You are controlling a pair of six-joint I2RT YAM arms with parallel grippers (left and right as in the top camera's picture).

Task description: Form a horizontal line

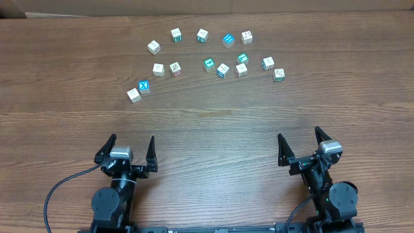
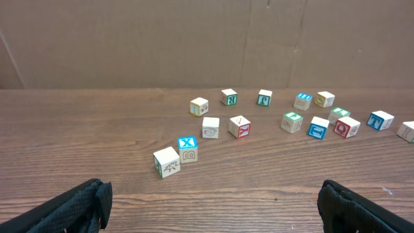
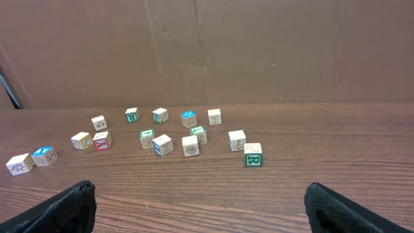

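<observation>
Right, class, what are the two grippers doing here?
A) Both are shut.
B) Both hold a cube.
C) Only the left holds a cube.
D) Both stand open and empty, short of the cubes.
D: the left gripper and the right gripper are spread wide with nothing in them, and the cubes lie scattered farther up the table.

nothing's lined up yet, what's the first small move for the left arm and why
Probably reach the left fingers forward toward the blue-topped cube and the pale cube beside it, the nearest pair. Those fingers are open, empty and well back, and the rest lie scattered with no straight row yet.
</observation>
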